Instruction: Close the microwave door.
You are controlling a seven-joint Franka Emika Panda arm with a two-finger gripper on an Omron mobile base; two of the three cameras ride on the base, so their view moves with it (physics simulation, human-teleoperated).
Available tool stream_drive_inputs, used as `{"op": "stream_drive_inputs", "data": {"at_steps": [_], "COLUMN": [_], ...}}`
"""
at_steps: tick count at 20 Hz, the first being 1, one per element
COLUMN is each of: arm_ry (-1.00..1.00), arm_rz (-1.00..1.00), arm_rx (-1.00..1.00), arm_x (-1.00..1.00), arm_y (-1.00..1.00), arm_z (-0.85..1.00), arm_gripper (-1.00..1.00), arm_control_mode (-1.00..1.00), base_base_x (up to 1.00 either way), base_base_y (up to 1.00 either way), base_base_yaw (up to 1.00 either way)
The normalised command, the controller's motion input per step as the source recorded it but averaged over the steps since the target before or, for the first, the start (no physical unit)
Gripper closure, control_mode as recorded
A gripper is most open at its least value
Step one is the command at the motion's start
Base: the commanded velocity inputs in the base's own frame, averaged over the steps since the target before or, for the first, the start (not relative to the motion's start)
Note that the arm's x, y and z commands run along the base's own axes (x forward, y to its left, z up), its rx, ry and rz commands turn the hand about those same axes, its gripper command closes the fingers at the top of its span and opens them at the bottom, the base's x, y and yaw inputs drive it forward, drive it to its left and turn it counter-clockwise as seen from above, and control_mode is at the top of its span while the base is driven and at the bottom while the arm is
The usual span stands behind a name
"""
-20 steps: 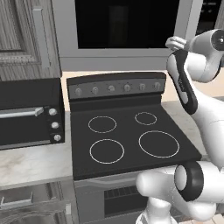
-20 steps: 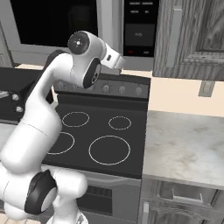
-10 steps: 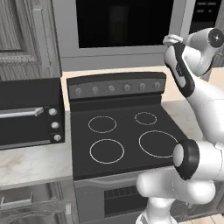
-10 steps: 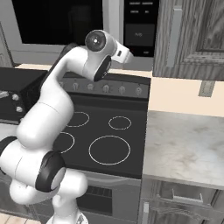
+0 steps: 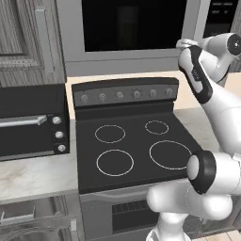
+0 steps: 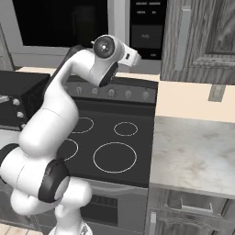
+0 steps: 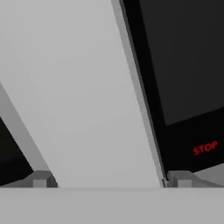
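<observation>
Microwave door (image 7: 87, 96) is seen right in front of the claw (image 7: 109, 178) in the hand view, as a wide pale grey strip that runs slantwise from the top down to the bottom, with its long edge leaning over to one side. Just beside that edge lies the black button panel (image 7: 183, 78), where a red STOP word (image 7: 205, 148) can be read. The claw's two grey finger tips (image 7: 41, 178) are set far apart, and nothing is held between them. It cannot be told if the door is touched or only very close. From the two base views, the microwave (image 5: 136, 33) is found up high above the black stove (image 5: 132, 141), and the door looks flat or almost flat against the box, so the job is judged to be nearly done. A last small push straight ahead may be all that is needed. A black toaster oven (image 5: 28, 122) is sat on the pale stone counter (image 6: 197, 156), and wooden cupboards (image 6: 202, 36) are hung on the wall
</observation>
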Motion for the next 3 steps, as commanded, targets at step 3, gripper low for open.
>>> {"op": "stream_drive_inputs", "data": {"at_steps": [3], "arm_ry": [0.08], "arm_rz": [0.0], "arm_rx": [-0.01], "arm_x": [0.04], "arm_y": [0.0], "arm_z": [0.0], "arm_gripper": [-1.0], "arm_control_mode": [-1.0], "base_base_x": [0.0], "base_base_y": [0.0], "base_base_yaw": [0.0]}}
